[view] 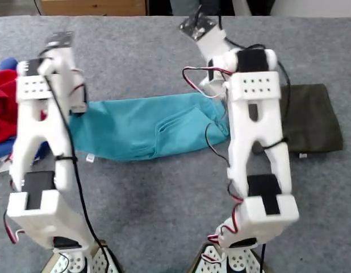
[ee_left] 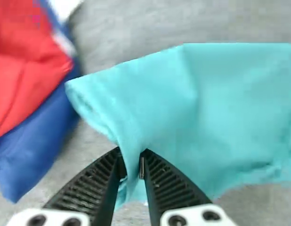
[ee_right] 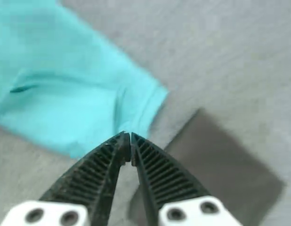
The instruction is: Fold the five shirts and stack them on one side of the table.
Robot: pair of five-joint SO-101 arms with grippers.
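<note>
Teal shirt point(view: 147, 128) lies mid-table as a long band running left to right, already narrowed lengthwise, with loose creases through its middle. Its left end is pinched in the left gripper point(ee_left: 131, 156): jaws narrow, a ridge of teal cloth pulled up between the ribbed pads, so that corner is lifted off the table point(view: 164, 216) while the rest of the band rests flat. Right gripper point(ee_right: 128, 137) sits over the shirt's right end, jaws drawn together, tips meeting over the hem. Whether they hold a fold of cloth there I cannot tell. Judged reason for holding at the left end: a grip there keeps that end clear of the table, so one end can be carried over the other without the cloth bunching. Step in hand looks like the crosswise fold of this shirt. Just right of the teal shirt, near the table's right side, a dark shirt point(view: 312, 119) lies flat as a neat rectangle, apart from the teal hem. This is likely the start of the stack, and the side where folded pieces go. At the far left edge a red shirt point(view: 4, 111) lies heaped over a blue shirt point(ee_left: 28, 141), both unfolded, close to the left gripper but not touching the teal corner. By this count, one is folded, one is in progress, and the pile waits.
</note>
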